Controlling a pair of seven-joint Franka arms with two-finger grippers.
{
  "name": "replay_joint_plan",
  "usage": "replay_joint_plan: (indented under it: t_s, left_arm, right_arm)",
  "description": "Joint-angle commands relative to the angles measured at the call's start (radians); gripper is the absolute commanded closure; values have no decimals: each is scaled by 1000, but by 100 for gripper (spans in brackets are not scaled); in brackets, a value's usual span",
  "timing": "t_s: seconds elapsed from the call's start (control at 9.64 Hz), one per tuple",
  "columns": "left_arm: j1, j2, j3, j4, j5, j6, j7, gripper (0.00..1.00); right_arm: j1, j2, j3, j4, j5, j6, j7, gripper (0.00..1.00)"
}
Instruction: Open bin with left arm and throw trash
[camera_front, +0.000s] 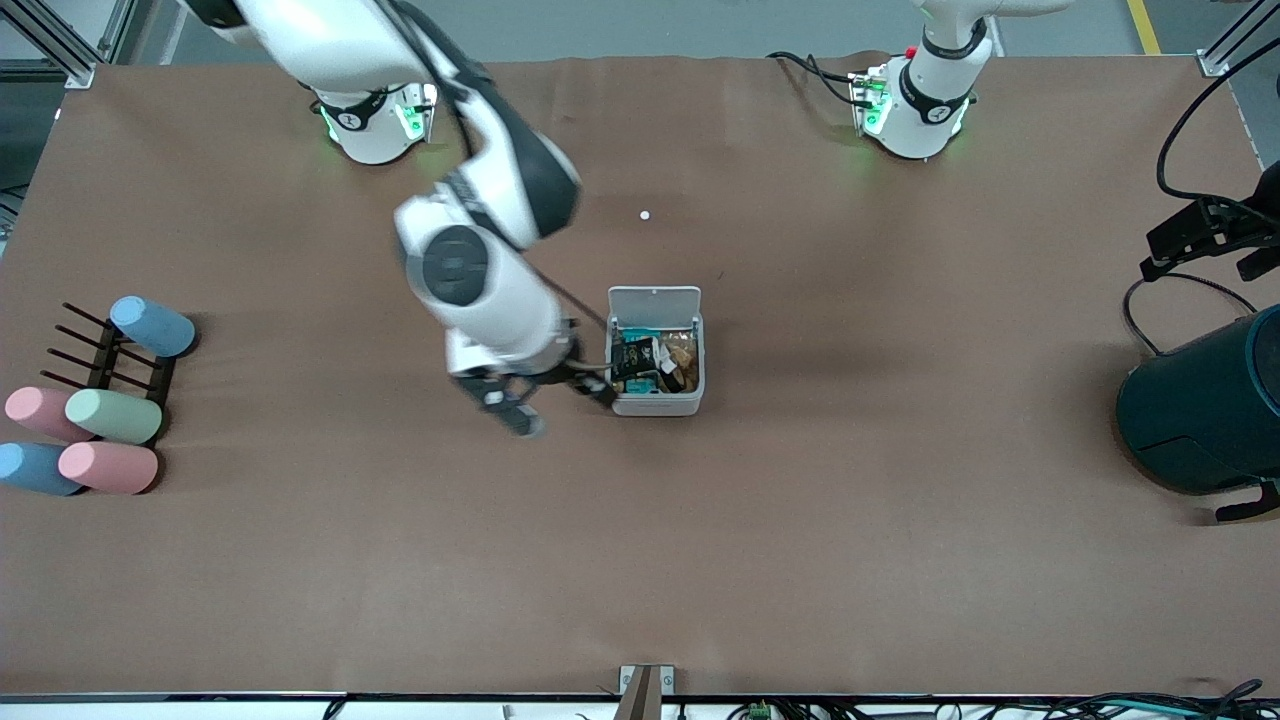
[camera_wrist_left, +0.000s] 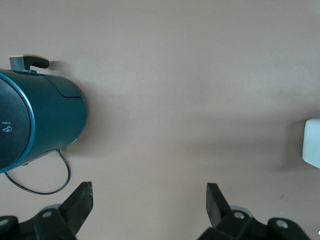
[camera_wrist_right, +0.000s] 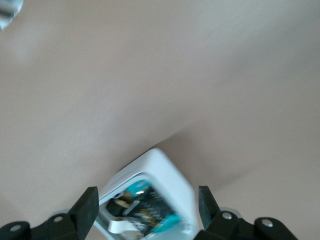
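Note:
The white bin (camera_front: 655, 405) stands mid-table with its lid (camera_front: 655, 300) swung up and open. Inside lie a black printed foil packet (camera_front: 634, 360) and tan material (camera_front: 684, 354); I cannot make out the tape ring. My right gripper (camera_front: 560, 400) is open and empty, just beside the bin on the side toward the right arm's end. In the right wrist view the open bin (camera_wrist_right: 172, 172) with the packet (camera_wrist_right: 150, 210) shows between the open fingers of the right gripper (camera_wrist_right: 145, 205). My left gripper (camera_wrist_left: 149, 197) is open and empty high over bare table, at the right edge of the front view; the bin's edge (camera_wrist_left: 312, 142) shows in its wrist view.
A big dark teal cylinder (camera_front: 1200, 410) lies at the left arm's end, also in the left wrist view (camera_wrist_left: 45, 120). The black thing with a cable just above it in the front view is my left gripper. Pastel cylinders (camera_front: 110, 415) and a dark rack (camera_front: 110, 360) are at the right arm's end.

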Motion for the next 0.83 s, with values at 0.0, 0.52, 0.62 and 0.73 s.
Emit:
replay_joint_plan:
  t_s: [0.0, 0.52, 0.62, 0.73]
  left_arm:
    - [2, 9, 0, 23, 1, -8, -4, 0]
    - [4, 11, 0, 20, 2, -8, -3, 0]
    - [2, 11, 0, 20, 2, -8, -4, 0]
    - [0, 11, 0, 20, 1, -8, -4, 0]
  right_arm:
    - [-136, -169, 20, -48, 15, -204, -195, 11]
    - [-441, -378, 15, -55, -2, -517, -730, 8]
    - [-515, -399, 17, -55, -4, -559, -886, 4]
    - [-546, -424, 17, -61, -43, -574, -999, 3]
